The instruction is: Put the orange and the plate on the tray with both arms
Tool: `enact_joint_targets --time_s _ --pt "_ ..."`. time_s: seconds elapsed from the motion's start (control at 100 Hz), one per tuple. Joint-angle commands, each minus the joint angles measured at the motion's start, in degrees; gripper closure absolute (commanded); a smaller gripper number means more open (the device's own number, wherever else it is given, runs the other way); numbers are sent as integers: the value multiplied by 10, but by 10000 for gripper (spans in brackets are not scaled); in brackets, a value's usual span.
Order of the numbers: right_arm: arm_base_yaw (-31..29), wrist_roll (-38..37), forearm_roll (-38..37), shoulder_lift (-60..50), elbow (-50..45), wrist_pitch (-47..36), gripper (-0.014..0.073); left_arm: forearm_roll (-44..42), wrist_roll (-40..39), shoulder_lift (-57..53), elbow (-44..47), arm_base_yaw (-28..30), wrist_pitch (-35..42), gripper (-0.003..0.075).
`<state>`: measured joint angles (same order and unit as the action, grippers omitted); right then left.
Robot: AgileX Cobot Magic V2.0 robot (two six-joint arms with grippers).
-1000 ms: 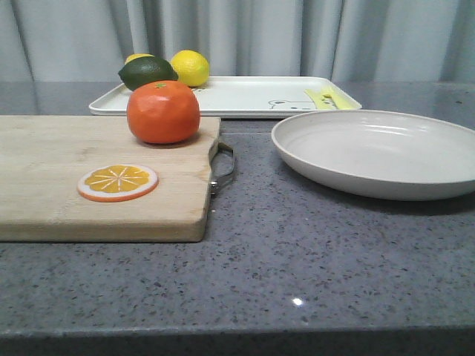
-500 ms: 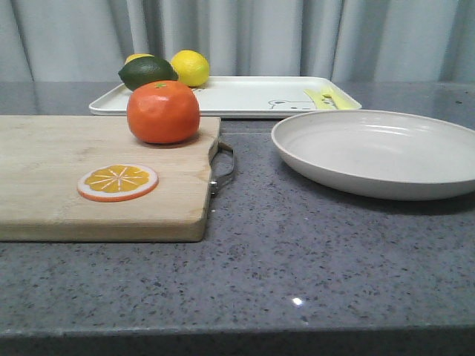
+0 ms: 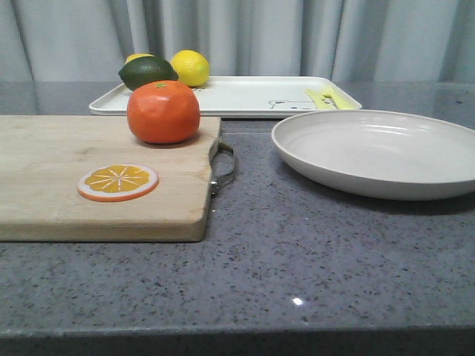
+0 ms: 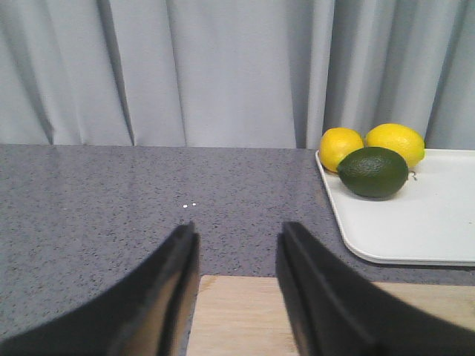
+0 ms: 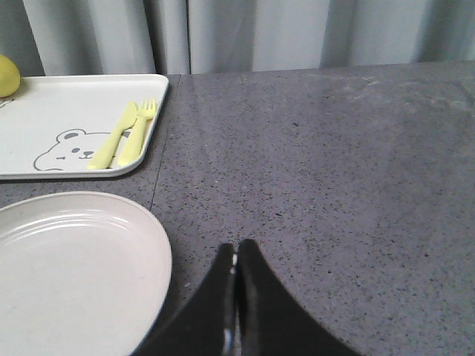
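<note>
Nothing moved yet, by the look of it: orange (image 3: pixel 163 111) resting on the far right part of the wooden cutting board (image 3: pixel 52 174), just in front of the tray (image 3: pixel 245 96), not touching it as far as can be told. Plate (image 3: pixel 378 152) lying flat on the desk (image 3: pixel 297 252), to the right of the cutting board and in front of the tray's right end, well apart from the orange. Left pincer (image 4: pixel 236 245) held open, a clear gap between its two dark fingers, hovering over the cutting board's far edge with nothing inside; orange not visible in the left wrist view, so probably lying nearer to the robot or to the right of this pincer. Right pincer (image 5: pixel 236 256) with fingertips pressed together, holding nothing, just beside the plate's rim, plate on its left side. Left arm judged nearer to the orange, right arm nearer to the plate. Orange round, slightly squat, no real long axis, glossy deep orange with a small green stem mark on top. Plate wide, shallow, off-white, matte, with raised rim. Tray white, rectangular, long side across the desk, middle free; two lemons (image 3: pixel 190 67) and a dark green lime (image 3: pixel 147 72) at its left end.
</note>
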<state>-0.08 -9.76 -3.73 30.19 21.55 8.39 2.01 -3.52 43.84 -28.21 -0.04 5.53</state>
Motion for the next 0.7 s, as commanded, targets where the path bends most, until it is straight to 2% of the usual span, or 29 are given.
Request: enact_joint_targets --time_s 0.0,0.07,0.17,0.69 --pt "-1 1 -1 5 21 -47 651 -2 -3 19 -38 -20 42 239" --pt "-1 1 -1 5 21 -47 651 -2 -3 38 -56 -38 29 165" --pt "-1 1 -1 5 21 -47 651 8 -4 73 -89 -65 4 111" --pt "-1 1 -1 5 21 -47 651 38 -4 284 -338 -250 -214 109"
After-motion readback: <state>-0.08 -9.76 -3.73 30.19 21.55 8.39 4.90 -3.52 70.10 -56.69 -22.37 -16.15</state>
